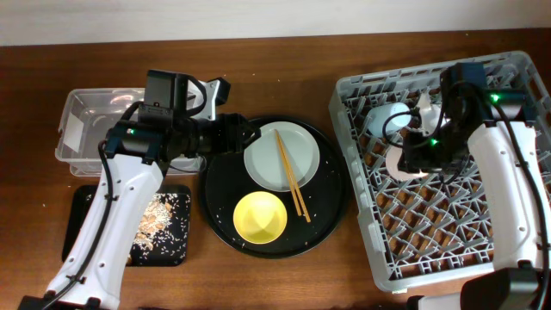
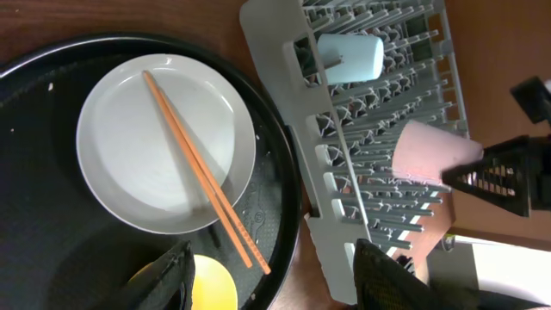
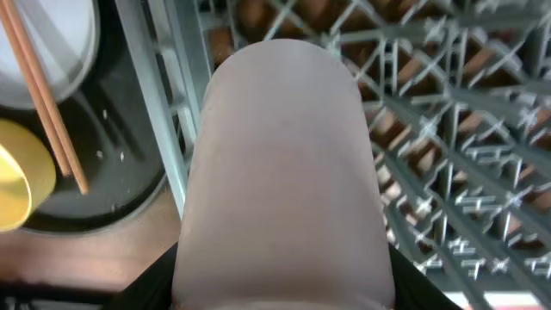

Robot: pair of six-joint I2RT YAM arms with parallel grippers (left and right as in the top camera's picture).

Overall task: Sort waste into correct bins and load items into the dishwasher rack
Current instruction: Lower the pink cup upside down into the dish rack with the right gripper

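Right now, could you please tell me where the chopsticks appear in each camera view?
Overhead: chopsticks lie centre, diagonally across the pale plate onto the round black tray.
Left wrist: chopsticks run from upper left to bottom centre.
Right wrist: chopsticks at the far left edge, beside the yellow bowl.
Shared landmark: the pale plate beneath them.

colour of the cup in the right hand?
The cup is pale pink; left wrist view shows it best.
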